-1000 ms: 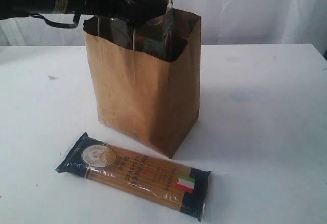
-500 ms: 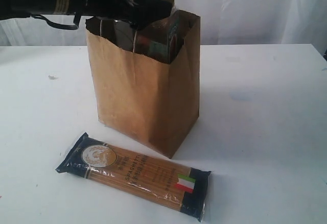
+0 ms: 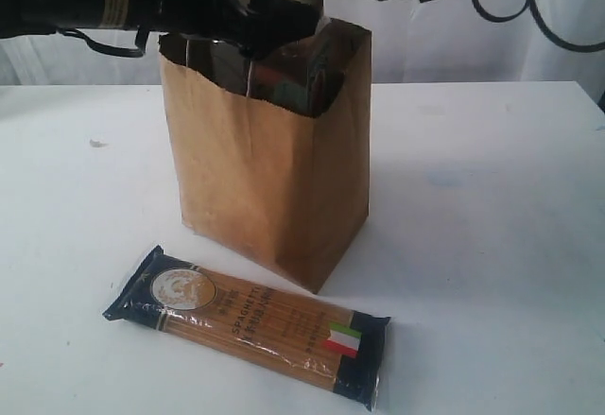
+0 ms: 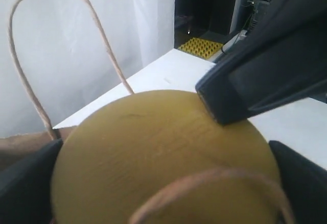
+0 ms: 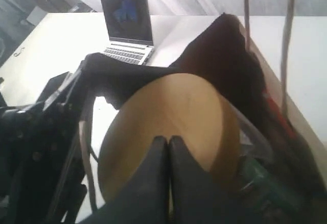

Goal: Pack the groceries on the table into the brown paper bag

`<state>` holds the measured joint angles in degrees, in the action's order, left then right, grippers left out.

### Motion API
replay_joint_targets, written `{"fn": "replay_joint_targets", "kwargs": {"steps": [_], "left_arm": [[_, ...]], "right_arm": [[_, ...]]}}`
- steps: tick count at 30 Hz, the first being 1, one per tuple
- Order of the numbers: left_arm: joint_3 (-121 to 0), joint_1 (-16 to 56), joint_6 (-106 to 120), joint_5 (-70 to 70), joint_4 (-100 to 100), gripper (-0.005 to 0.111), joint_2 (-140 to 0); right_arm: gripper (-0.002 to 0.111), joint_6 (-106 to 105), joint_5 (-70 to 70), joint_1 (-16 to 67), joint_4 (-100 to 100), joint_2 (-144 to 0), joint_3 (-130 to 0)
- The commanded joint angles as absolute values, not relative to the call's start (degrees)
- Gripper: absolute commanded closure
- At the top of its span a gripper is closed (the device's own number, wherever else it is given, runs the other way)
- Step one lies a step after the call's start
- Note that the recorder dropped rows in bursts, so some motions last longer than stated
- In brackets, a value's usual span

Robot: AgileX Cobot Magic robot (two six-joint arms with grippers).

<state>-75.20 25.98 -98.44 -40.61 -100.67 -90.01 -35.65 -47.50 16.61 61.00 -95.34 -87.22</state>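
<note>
- The long blue-ended spaghetti pack (image 3: 248, 325) lies flat in front of the brown paper bag (image 3: 269, 164). It is a little apart from the bag and clear of both arms.
- Two twisted paper handles (image 4: 25, 40) rise from the bag's mouth. One loop arches behind the jar's lid and the other crosses close in front of it.
- Packed goods with red and green labels (image 5: 276, 132) crowd the inside of the bag beside the jar.
- The gold-lidded glass jar (image 5: 194, 112) leans at a tilt in the bag's mouth, with its lid above the rim.
- The left claw (image 3: 269, 20) reaches in from the side. Its fingers (image 4: 23, 180) are spread wide and sit on both sides of the lid without gripping the jar.
- The right claw (image 5: 168, 143) is pressed together, and its tip is moving in over the gold lid.
- The surface (image 3: 492, 207) is plain white with a few small specks.
- White curtains (image 3: 444, 46) hang behind, and an open laptop (image 5: 125, 17) sits further back.
</note>
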Motion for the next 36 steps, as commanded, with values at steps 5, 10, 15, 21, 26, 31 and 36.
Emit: {"fn": "replay_joint_targets", "kwargs": {"steps": [5,10,15,21,26,31,36], "left_arm": [[-75.4,25.8,-97.5,-42.2,-99.9,0.001,-89.3],[-75.4,25.8,-96.9,-42.3,-99.9,0.001,-89.3],[-75.4,25.8,-94.6,-43.7,-99.9,0.001,-89.3],[-75.4,25.8,-92.3,-46.1,-99.9,0.001,-89.3],[-75.4,25.8,-91.2,-45.7,-99.9,0.001,-88.0],[-75.4,25.8,-91.2,-45.5,-99.9,0.001,-87.3],[-75.4,25.8,-91.3,-46.2,-99.9,0.001,-87.2]], "right_arm": [[0.108,-34.9,-47.6,18.1,55.1,-97.8,-87.1],[0.108,-36.4,-48.8,20.4,55.4,-97.8,-89.6],[0.108,-37.7,-50.0,23.8,55.4,-97.8,-91.7],[0.108,-32.3,-50.0,25.1,48.8,-100.4,-91.9],[0.108,-29.5,-51.0,25.1,44.9,-101.7,-91.9],[0.108,-29.5,-50.5,25.1,44.9,-101.3,-92.1],[0.108,-25.0,-50.7,25.1,40.8,-101.4,-92.1]]}}
